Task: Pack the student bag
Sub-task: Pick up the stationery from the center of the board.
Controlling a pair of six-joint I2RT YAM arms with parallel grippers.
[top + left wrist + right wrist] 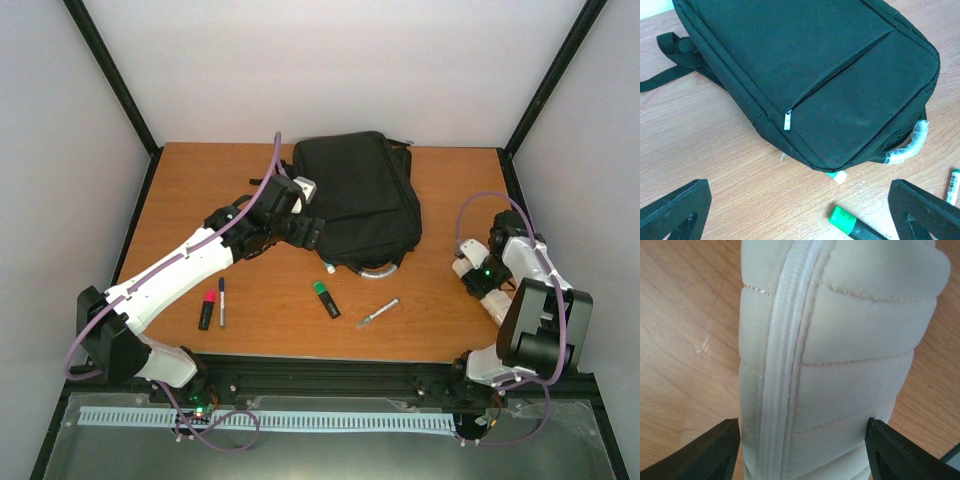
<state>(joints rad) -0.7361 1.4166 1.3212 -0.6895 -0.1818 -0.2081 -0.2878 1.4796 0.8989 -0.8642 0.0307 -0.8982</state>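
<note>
The student bag (360, 195), a large black backpack, lies flat at the back middle of the table. In the left wrist view the student bag (810, 70) fills the upper frame, showing a silver zip pull (788, 120) and a pale loop handle (907, 147). My left gripper (305, 228) hovers at the bag's near left edge. That left gripper (800, 215) is wide open and empty. My right gripper (468, 270) is at the right side of the table. In the right wrist view its fingers (710, 450) bracket a white padded pouch (840, 340), and I cannot tell whether they press on it.
On the wood in front of the bag lie a red highlighter (207, 309), a dark pen (222, 302), a green-capped highlighter (325, 299) and a silver pen (377, 314). A small green-and-white pen (328, 267) sits at the bag's near edge. Black frame posts stand at the back corners.
</note>
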